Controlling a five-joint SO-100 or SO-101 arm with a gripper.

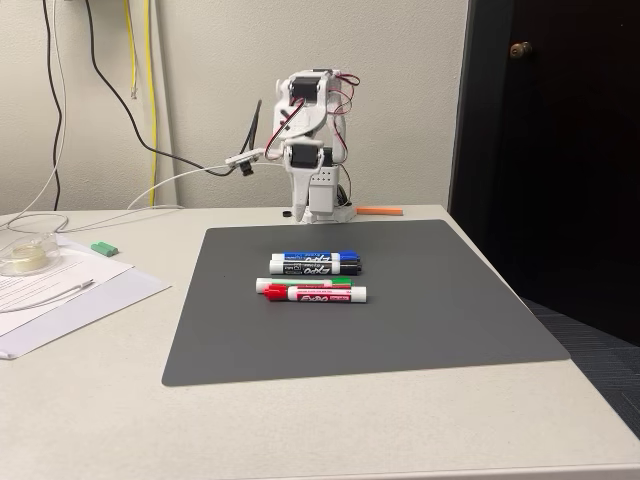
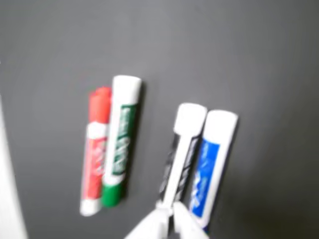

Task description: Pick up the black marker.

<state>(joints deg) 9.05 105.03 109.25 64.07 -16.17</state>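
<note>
Black marker (image 2: 180, 158) just above the clenched, empty end effector (image 2: 169, 219) tips.

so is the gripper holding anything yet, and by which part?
Nothing held. The gripper hangs above the black marker, which lies flat on the mat; jaws look nearly closed.

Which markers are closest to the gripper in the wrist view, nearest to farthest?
From the gripper at the bottom edge:
1. Black marker, directly above the fingertips.
2. Blue marker, just to its right.
3. Green marker, off to the left.
4. Red marker, farthest left.
</note>
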